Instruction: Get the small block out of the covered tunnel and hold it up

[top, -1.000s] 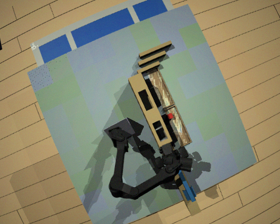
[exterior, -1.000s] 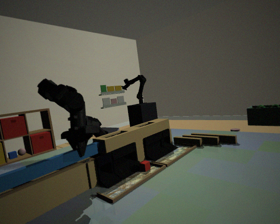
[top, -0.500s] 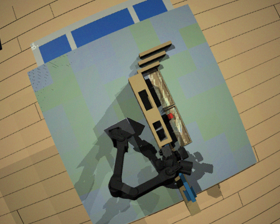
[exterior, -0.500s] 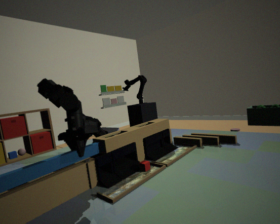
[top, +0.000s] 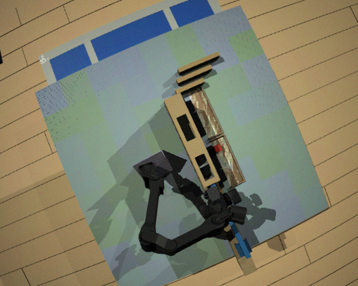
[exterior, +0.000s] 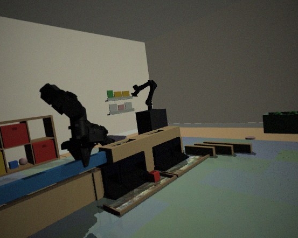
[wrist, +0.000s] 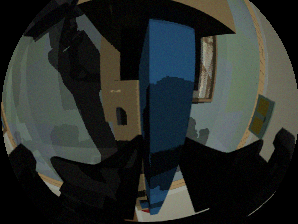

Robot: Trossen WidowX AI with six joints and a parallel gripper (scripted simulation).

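Surface: a patchwork mat [top: 267, 129] [exterior: 233, 188] in blues and greens, over plank flooring; all places below are taken from the tunnel.
Tunnel: pale wooden cover [top: 183, 129] [exterior: 149, 146], slotted on top and open along one long side, presumably so the cage can be watched and the block let out.
Handle: blue bar [top: 237, 233] [exterior: 57, 169], [wrist: 171, 55] running out of the tunnel's near end, in line with its long axis; likely the means of sliding the cage.
Gripper: at the tunnel's near end [top: 223, 195] [exterior: 85, 161] [wrist: 162, 142], fingers clenched on the handle, one on each broad side, a hold suited to pushing or pulling lengthwise.
Block: small red cube [top: 217, 148] [exterior: 154, 176] at the tunnel's open side, by the near tray; whether it touches the tray, I cannot tell.
Block's direction: faces look roughly square to the tunnel; no longer axis shows.
Near tray: shallow and rimmed [top: 241, 176] [exterior: 144, 200], its long axis along the tunnel's open side, probably there to catch the block.
Rods: three wooden lengths [top: 199, 63] [exterior: 242, 146], roughly parallel, crosswise beyond the tunnel's far end, seemingly spare.
Next: probably work the handle until the block is free, then release it and lift the block.
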